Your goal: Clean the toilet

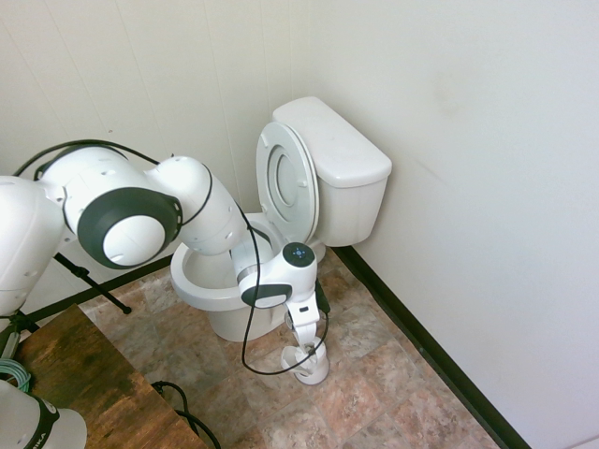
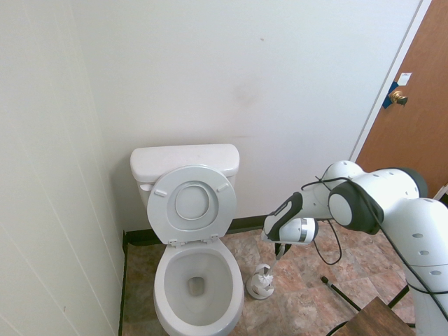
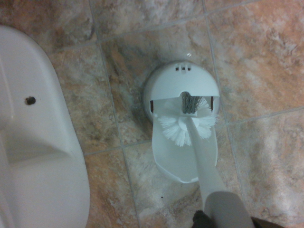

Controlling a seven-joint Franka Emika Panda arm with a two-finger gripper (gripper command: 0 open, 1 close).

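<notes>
End effector (image 1: 306,339) shut, pointing down

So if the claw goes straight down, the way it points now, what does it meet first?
Probably the white brush holder on the floor. The claw, shut on the toilet brush, hangs right above it, so the bristles would touch first. Depth is uncertain.

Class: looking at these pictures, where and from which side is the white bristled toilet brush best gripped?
Grip the white toilet brush high on its slender handle, coming from straight above: the handle stands nearly upright over the white holder, bristle head downward, so fingers can close across it.
</notes>
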